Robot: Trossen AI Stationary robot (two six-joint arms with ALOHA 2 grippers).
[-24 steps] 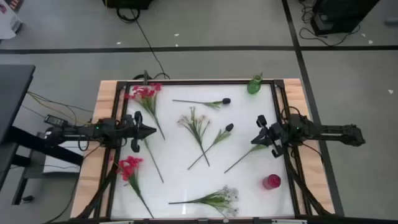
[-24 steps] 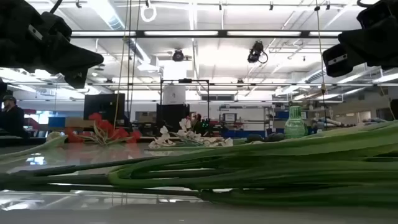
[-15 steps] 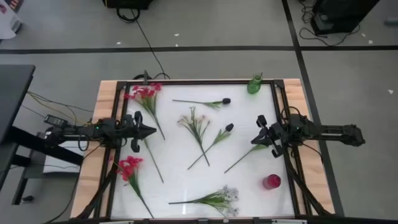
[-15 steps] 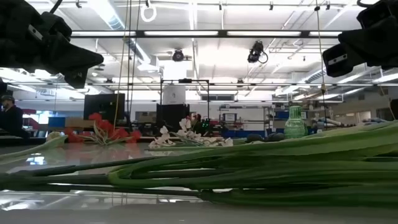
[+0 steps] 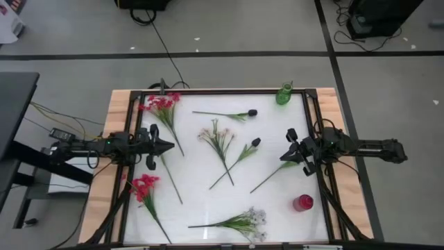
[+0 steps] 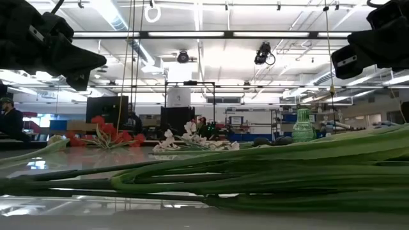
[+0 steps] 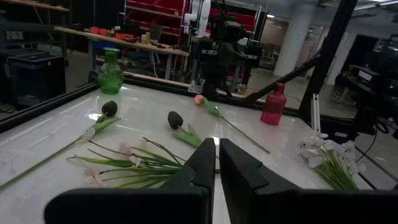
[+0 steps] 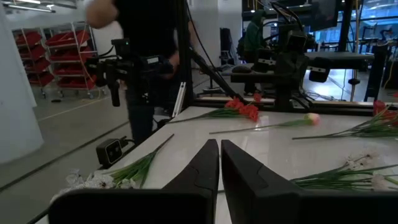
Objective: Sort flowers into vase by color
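While nothing is being held yet, the white surface (image 5: 277, 208) is being flanked by two waiting arms, and the flowers are being left scattered across it between them. The left tool (image 5: 168, 146) is being held at its own edge with fingers pressed together, empty; the right tool (image 5: 282, 159) is being held opposite, likewise closed and empty.

Largest among the flowers, the white spray (image 5: 239, 223) is being left lying well off from both tools, at the near edge. Two red clusters are being kept on the left tool's side: one red cluster (image 5: 159, 103) just beyond it toward the far edge, its stem running down close past the fingertips, and the other red cluster (image 5: 145, 186) on its near side. A pale spray (image 5: 216, 135) is lying between the tools, nearer the middle. Two dark buds (image 5: 252, 112) (image 5: 256, 142) are lying nearer the right tool.

The pink tulip (image 5: 288, 164) is being left just beside the right tool's tip, its stem stretching away toward the middle of the surface and the near edge. So the right arm is judged much the nearer, and a grasp across that slanted stem would be called for. The red vase (image 5: 302, 203) is standing close on that tool's near side; the green vase (image 5: 284, 95) is standing at the far edge.
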